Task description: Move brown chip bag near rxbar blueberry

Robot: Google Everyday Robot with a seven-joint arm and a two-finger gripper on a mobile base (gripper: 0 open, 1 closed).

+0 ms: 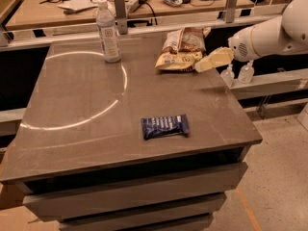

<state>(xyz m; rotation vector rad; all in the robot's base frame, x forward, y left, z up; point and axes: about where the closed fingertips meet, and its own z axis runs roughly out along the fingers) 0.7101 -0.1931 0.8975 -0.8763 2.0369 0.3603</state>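
Observation:
The brown chip bag (180,48) lies crinkled at the far right of the grey table top (86,109), brown panel up top and cream section in front. The rxbar blueberry (164,126), a small navy bar with white print, lies near the table's front middle. My gripper (208,62), cream coloured on a white arm, hangs above the table's right side, just right of the bag's front corner and close to it. It holds nothing that I can see.
A clear plastic water bottle (109,32) stands at the back of the table, left of the bag. A cluttered wooden bench (159,4) runs behind. Two small bottles (238,73) stand on a ledge to the right.

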